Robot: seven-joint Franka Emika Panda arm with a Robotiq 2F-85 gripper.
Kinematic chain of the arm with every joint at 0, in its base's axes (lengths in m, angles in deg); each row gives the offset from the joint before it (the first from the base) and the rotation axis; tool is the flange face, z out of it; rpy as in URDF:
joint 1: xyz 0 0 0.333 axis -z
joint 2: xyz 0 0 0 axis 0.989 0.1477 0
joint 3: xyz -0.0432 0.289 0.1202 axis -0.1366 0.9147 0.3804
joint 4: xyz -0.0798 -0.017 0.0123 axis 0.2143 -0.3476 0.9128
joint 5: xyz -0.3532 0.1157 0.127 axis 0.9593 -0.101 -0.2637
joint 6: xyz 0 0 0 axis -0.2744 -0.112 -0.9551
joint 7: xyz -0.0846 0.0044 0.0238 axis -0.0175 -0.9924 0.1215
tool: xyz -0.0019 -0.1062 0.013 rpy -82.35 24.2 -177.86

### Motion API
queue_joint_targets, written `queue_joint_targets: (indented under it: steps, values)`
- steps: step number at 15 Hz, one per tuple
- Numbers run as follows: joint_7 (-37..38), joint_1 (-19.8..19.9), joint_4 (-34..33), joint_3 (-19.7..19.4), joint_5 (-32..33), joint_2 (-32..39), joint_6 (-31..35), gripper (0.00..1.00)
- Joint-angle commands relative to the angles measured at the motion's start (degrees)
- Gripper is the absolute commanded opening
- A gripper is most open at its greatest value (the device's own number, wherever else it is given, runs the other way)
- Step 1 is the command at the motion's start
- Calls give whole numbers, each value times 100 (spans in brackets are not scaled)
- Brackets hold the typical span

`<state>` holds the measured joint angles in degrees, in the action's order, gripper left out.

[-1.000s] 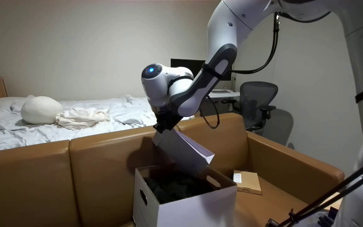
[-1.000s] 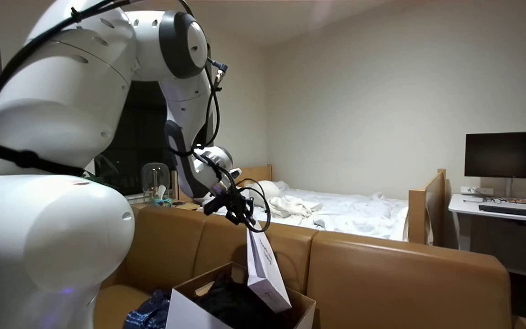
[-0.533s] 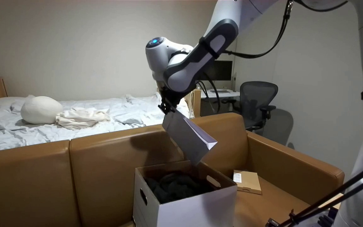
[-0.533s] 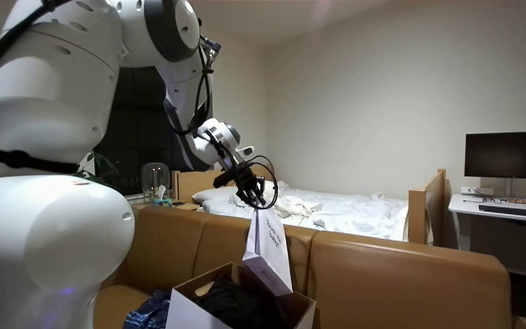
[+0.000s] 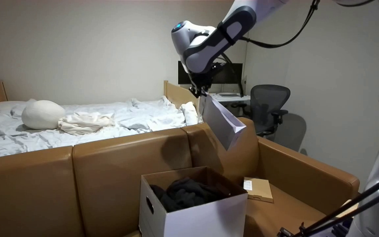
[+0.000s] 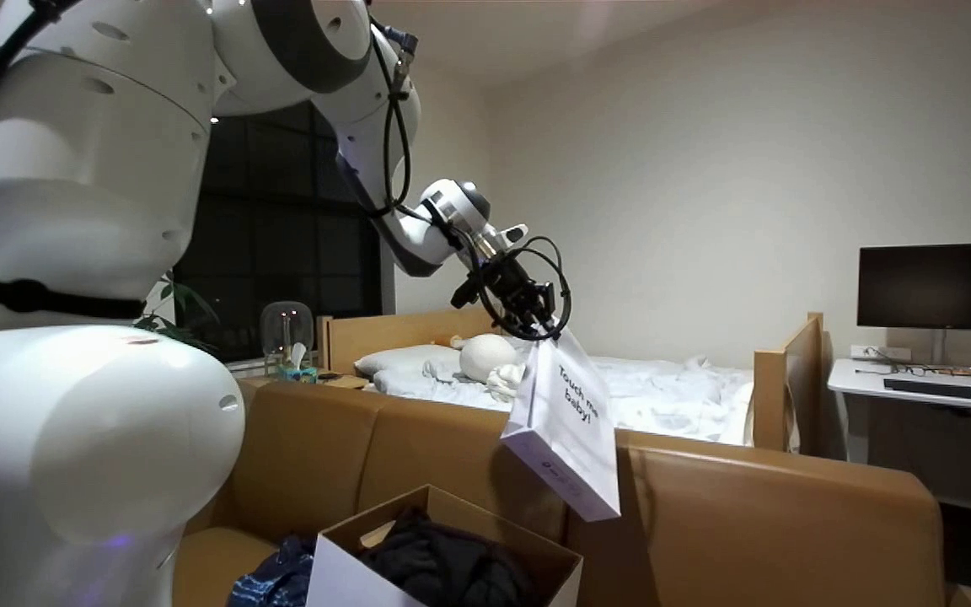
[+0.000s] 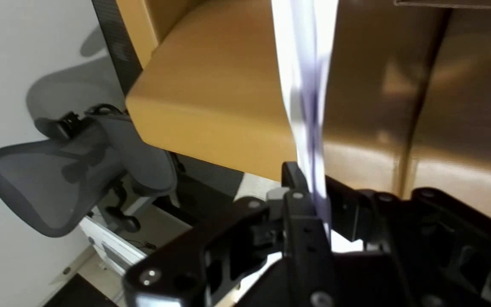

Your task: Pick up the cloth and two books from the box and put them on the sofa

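My gripper is shut on the narrow top end of a flat white paper bag printed with "Touch me baby!". The bag hangs tilted above the box, against the view of the sofa back. In the wrist view the bag runs edge-on between the fingertips of the gripper. The white cardboard box stands on the sofa with its top uncovered. Inside it lies the black cloth, crumpled, in both exterior views. Any books are hidden or out of view.
A small brown carton lies on the seat beside the box, near the armrest. Dark blue patterned fabric sits on the box's other side. Behind the sofa are a bed, an office chair and a desk with a monitor.
My gripper has risen and moved to the right in both exterior views, carrying the white bag up out of the box. More of the black cloth now shows.
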<state>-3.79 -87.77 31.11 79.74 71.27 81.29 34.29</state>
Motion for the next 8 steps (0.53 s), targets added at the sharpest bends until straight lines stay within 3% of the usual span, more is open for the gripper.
queue_joint_targets:
  steps: [1,8]
  values:
    - [-211,335,-25,-281,-142,-218,-350,1]
    - [-125,1240,299,-1023,-373,-595,-491,1]
